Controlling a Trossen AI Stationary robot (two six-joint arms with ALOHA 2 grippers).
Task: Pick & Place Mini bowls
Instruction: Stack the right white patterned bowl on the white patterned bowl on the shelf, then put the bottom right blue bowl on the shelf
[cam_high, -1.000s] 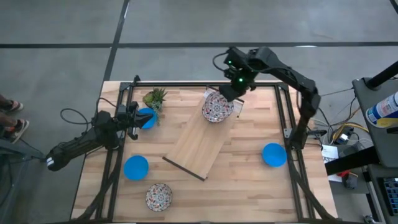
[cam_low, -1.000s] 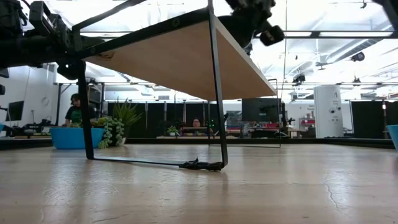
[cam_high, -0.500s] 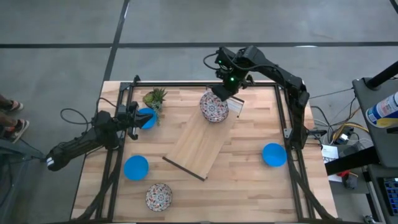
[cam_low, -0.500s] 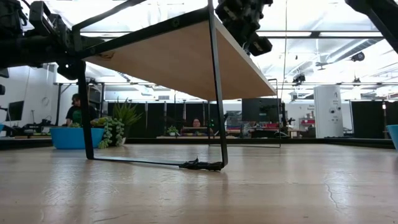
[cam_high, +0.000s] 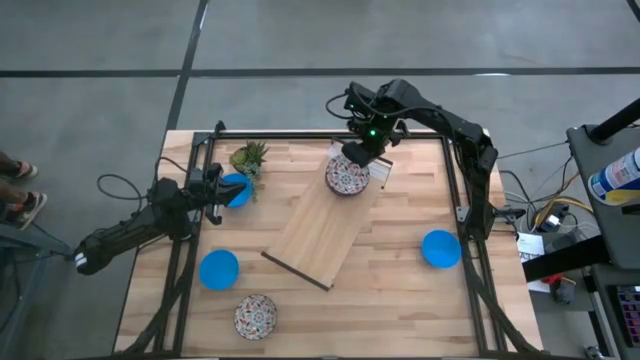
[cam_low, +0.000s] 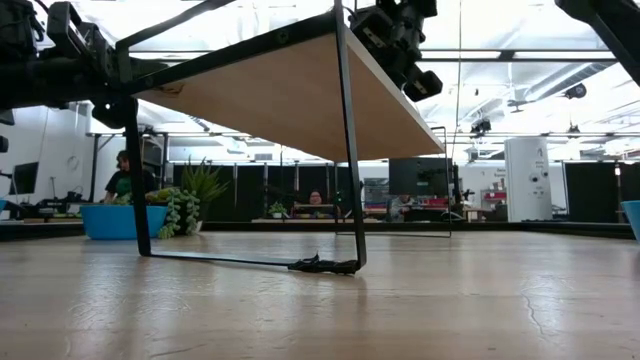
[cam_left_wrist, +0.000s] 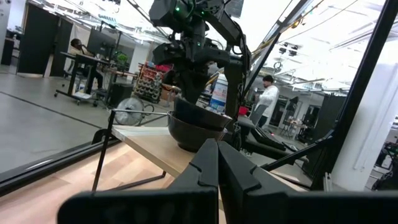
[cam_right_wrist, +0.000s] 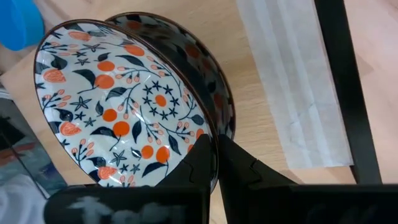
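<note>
A red-and-dark patterned mini bowl (cam_high: 348, 176) is at the far end of the raised wooden board (cam_high: 318, 232). My right gripper (cam_high: 356, 156) is above it, shut on its rim. My left gripper (cam_high: 218, 190) is shut and waits at the table's left, beside a blue bowl (cam_high: 237, 190) next to the plant. More bowls stand on their bases on the table: a blue one (cam_high: 219, 268) near left, a blue one (cam_high: 440, 248) at the right, a patterned one (cam_high: 255, 316) at the near edge. Another patterned bowl stands on the board, under the held one. My right gripper pinches the patterned bowl's rim (cam_right_wrist: 209, 129) on its far side, one finger (cam_right_wrist: 239, 167) outside the wall and the other inside. The fingers come slanting down from the far side. The held bowl (cam_left_wrist: 196, 122) is tilted, in or just over the bowl on the board.
The board stands on black metal legs (cam_low: 350, 150) and runs aslant from near left to far right. A small green plant (cam_high: 250, 157) is at the far left. A black frame (cam_high: 462, 190) borders the table. A white paper strip (cam_right_wrist: 283, 93) lies by the bowl. People sit in the room behind.
My right gripper has moved a little toward the table's left, taking the patterned bowl with it, and has turned somewhat. The bowl came down a little over the other bowl at the board's far end. The left arm has kept still.
</note>
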